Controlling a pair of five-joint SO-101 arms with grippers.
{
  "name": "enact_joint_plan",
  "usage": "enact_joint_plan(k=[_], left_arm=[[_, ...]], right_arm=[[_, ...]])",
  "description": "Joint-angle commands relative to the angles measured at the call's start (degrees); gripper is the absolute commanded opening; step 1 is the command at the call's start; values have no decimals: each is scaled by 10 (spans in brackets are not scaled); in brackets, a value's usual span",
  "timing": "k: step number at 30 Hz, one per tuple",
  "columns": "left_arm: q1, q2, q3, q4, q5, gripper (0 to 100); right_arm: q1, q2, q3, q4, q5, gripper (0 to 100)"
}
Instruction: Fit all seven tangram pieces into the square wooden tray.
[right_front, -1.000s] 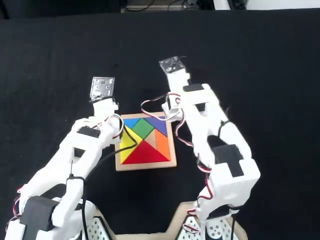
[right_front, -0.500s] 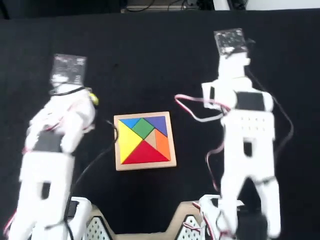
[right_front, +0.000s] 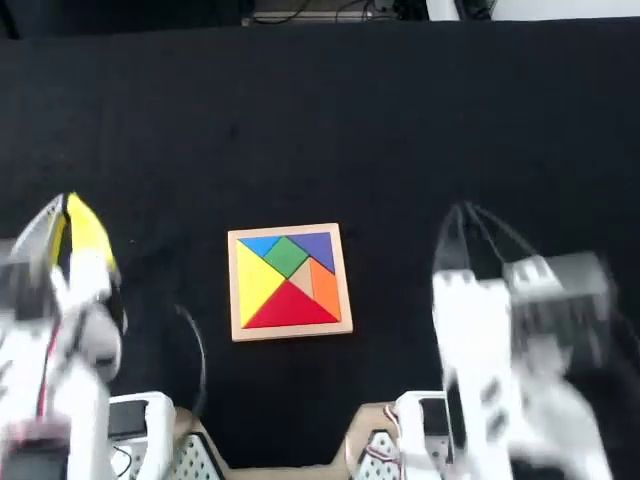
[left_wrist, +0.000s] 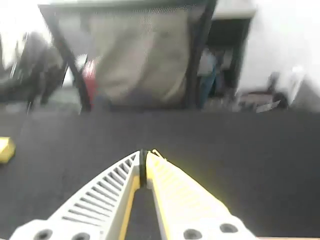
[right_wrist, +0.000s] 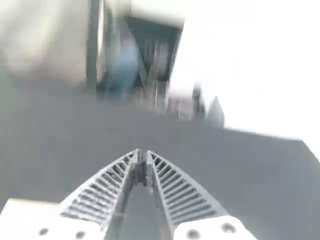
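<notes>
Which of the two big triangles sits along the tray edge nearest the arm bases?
The red triangle; the yellow triangle lies along the left side of the tray instead.

Pieces (right_front: 262, 285) in tray (right_front: 290, 329); left arm (right_front: 80, 300), right arm (right_front: 480, 330) either side

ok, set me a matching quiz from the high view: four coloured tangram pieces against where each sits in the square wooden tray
Pieces:
1. yellow wooden triangle
2. red wooden triangle
3. green wooden square
4. orange wooden piece

Places in the square wooden tray, as the high view shows it:
A. top middle
B. right side
C. bottom edge
D. left side

Pairs: 1-D, 2-C, 3-A, 4-B.
</notes>
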Motion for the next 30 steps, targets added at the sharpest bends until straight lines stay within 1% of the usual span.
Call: enact_joint_plan(k=[1,3,5,7,8,10,11,14,18,20,23,25,27,28,30], left_arm=[[38,-74,-50,4,-3,30],[36,-105,-48,-10,14,30],[14,-127,-54,-15,77,30],[-39,-147,-58,-7,137,30],[-66,-159,-63,6,154,30],[-100,-177,-69,35,157,30],[-100,-178,-69,51,153,30],[-65,-176,-69,115,119,33],[35,-176,-86,205,76,33],[87,-176,-113,251,43,33],[132,-176,-187,340,-25,30],[142,-177,-246,340,-49,30],[145,-177,-312,340,-49,30],[145,-177,-342,342,-40,29],[136,-177,-371,343,4,29]], right_arm=[[-11,-72,3,-18,-3,11],[-10,-85,8,-18,-4,11],[-10,-98,1,-23,-5,11],[-10,-115,-20,-38,-5,11],[-10,-126,-27,-52,-5,11],[-10,-160,-28,-69,-5,11],[-10,-183,-24,-66,-4,11],[-13,-243,-7,-14,-3,11],[-11,-231,-13,84,-2,11],[-12,-233,-22,84,-2,11],[-12,-233,-68,50,-2,11],[-12,-233,-101,45,-4,11],[-13,-233,-134,74,-5,11],[-13,-233,-150,107,-5,11],[-13,-233,-188,176,-5,11]])
